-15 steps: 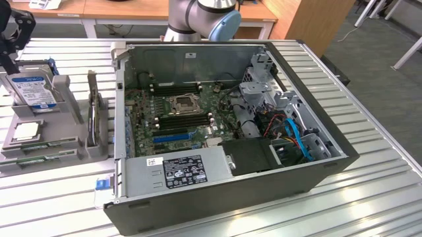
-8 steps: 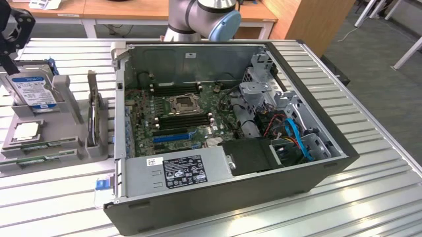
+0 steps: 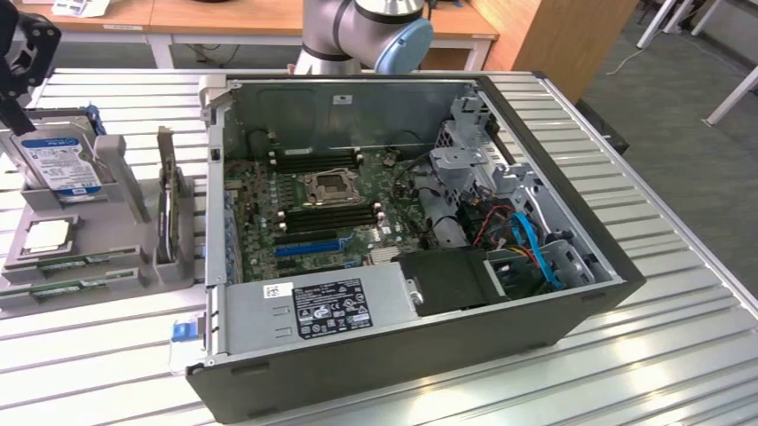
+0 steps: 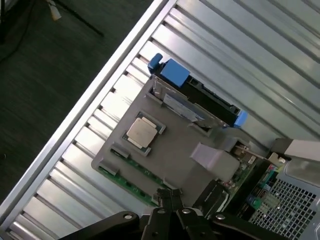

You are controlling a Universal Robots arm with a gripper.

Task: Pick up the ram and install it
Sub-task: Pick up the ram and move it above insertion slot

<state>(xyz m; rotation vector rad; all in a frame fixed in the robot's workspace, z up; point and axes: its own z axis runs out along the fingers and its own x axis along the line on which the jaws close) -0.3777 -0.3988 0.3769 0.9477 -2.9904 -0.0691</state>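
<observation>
Black claw (image 4: 169, 196), clenched on nothing, sits upper left in the exterior view; long thin green ram stick (image 3: 74, 264) lies below it, lower left, running sideways.

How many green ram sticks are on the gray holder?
2. The first ram stick lies along the gray holder's front edge; the second ram stick lies parallel, farther from the camera. Others may be hidden.

A robotics lab is being suggested by an opened computer (image 3: 414, 355), a robot arm (image 3: 355, 27) and a slatted workbench (image 3: 663, 355).
</observation>
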